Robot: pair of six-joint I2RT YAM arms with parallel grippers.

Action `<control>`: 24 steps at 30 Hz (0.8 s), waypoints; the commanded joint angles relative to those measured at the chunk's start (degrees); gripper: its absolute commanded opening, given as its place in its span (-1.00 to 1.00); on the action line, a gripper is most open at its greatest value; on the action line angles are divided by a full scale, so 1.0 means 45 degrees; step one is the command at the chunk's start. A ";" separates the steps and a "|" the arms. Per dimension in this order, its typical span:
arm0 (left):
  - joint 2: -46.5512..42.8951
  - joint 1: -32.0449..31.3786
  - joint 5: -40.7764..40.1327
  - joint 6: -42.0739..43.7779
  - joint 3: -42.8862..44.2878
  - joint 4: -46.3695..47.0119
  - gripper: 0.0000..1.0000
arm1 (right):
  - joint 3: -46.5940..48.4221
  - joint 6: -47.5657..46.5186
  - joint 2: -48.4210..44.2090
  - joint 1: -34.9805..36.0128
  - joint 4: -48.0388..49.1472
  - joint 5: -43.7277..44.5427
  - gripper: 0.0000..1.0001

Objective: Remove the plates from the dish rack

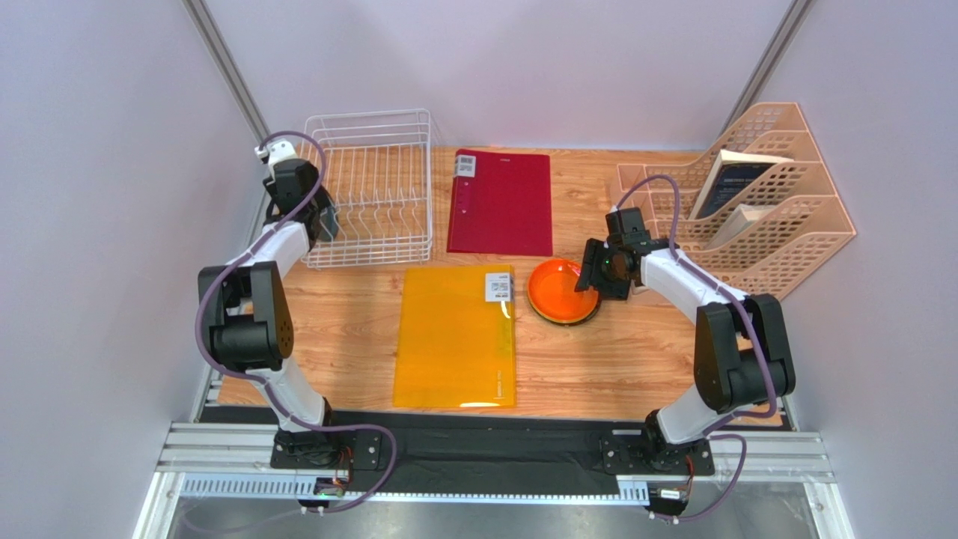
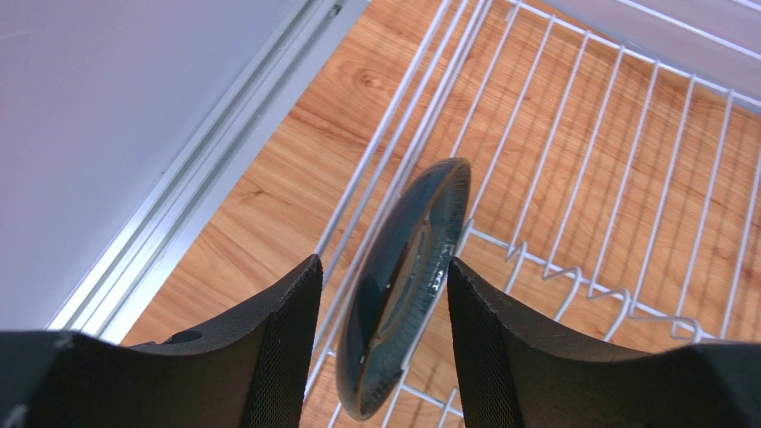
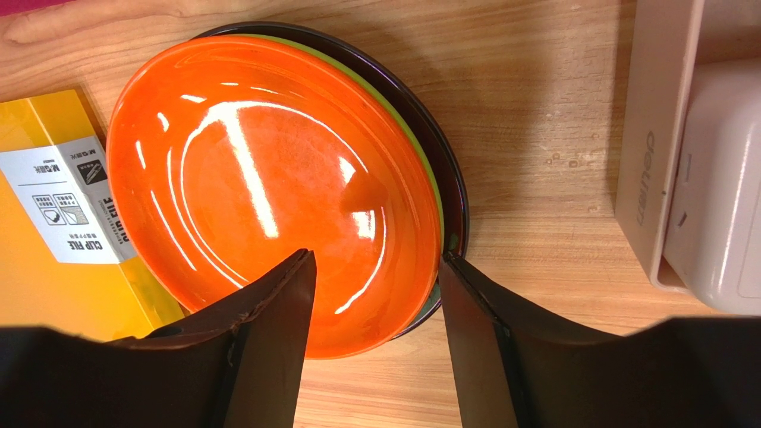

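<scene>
Teal-grey plate (image 2: 406, 290) stands on edge between the left gripper (image 2: 384, 348) pads, which bracket it narrowly; firm contact cannot be confirmed. It sits at the dish rack (image 1: 371, 185) left side, long axis upright. Right gripper (image 3: 375, 343) hangs open over the orange plate (image 3: 268, 187), stacked on the table (image 1: 337, 337).

Left gripper (image 1: 321, 219) hangs at the rack's (image 1: 371, 185) near-left side; right gripper (image 1: 596, 273) sits over the orange plate (image 1: 559, 291) beside the yellow folder (image 1: 455, 337).

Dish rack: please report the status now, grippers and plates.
Left gripper astride teal-grey plate at dish rack. Right gripper open over orange plate, stacked on table. Nothing in the way.
</scene>
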 commanded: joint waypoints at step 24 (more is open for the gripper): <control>0.0769 -0.0132 0.0644 -0.0217 0.0266 -0.0256 -0.22 | 0.0312 -0.0160 0.0582 0.0085 0.0538 -0.0404 0.15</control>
